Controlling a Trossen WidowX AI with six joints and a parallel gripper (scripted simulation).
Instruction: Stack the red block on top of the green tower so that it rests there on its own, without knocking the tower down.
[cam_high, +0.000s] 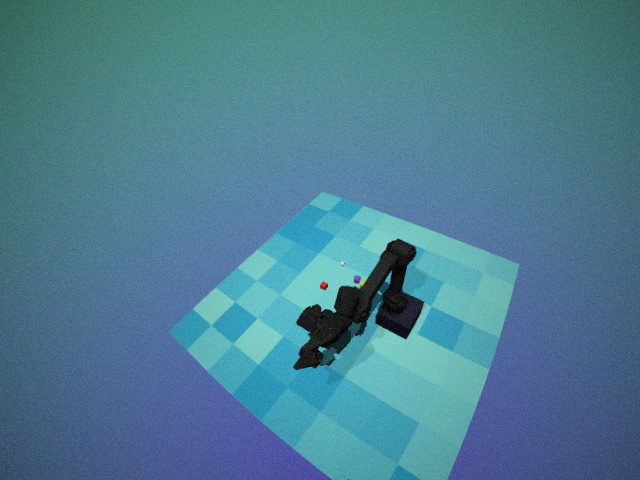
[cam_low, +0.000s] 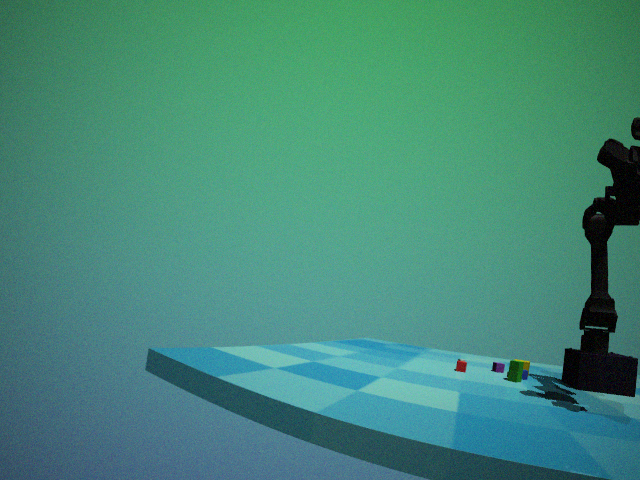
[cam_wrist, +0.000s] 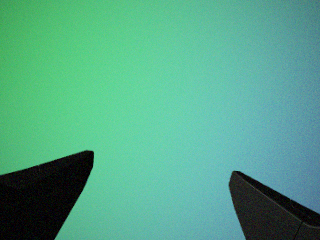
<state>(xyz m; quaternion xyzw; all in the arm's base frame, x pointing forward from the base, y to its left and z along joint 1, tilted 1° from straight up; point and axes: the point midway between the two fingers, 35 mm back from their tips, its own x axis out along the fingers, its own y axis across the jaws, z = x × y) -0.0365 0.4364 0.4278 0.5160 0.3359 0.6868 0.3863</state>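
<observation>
While my hand (cam_wrist: 161, 170) hangs spread and holding nothing, aimed off the surface (cam_low: 330, 403) | red block (cam_low: 461, 365) sits apart from green tower (cam_low: 514, 370) | I judge pickup pending.

checkered blue floor slab (cam_low: 330, 408) carrying a red block (cam_low: 461, 365), a purple block (cam_low: 498, 367), a green tower (cam_low: 514, 370) with a yellow block (cam_low: 526, 365) just behind it, a small white block (cam_high: 342, 263) and the arm's dark base (cam_low: 599, 370)
</observation>
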